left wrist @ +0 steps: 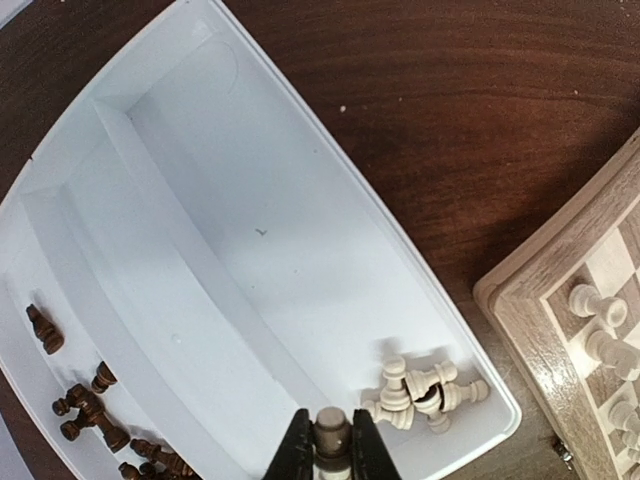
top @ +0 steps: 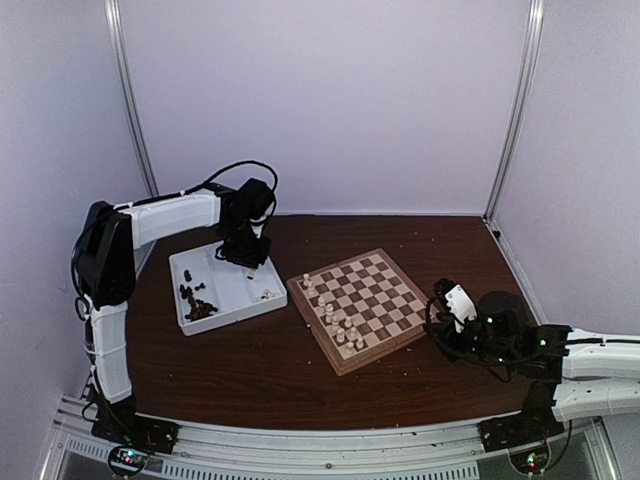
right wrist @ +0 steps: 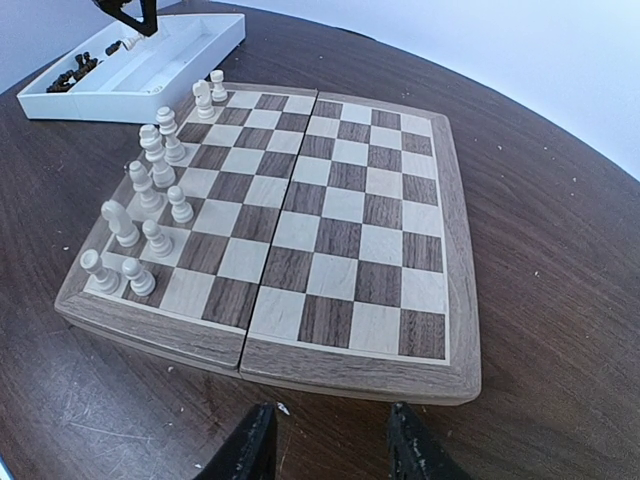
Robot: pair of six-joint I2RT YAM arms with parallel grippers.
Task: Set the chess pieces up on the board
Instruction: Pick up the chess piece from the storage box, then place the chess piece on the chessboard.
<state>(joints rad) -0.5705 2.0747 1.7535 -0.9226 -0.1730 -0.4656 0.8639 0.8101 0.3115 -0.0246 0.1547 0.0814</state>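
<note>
My left gripper (left wrist: pixel 332 418) hangs over the white tray (left wrist: pixel 250 230), shut on a cream-white chess piece (left wrist: pixel 332 440) held between its fingers. Several more cream pieces (left wrist: pixel 425 392) lie heaped in the tray's near corner, and dark brown pieces (left wrist: pixel 90 410) lie in its side compartment. The board (top: pixel 388 347) sits mid-table with several cream pieces (right wrist: pixel 150 190) standing in two rows along its left side. My right gripper (right wrist: pixel 331 415) is open and holds nothing, low over the table just off the board's right edge (right wrist: pixel 350 375).
The tray (top: pixel 225 290) lies left of the board, close to its corner. The left arm (top: pixel 170 215) reaches over the tray from the left. Purple walls enclose the dark wooden table (top: pixel 250 370) at the back and both sides.
</note>
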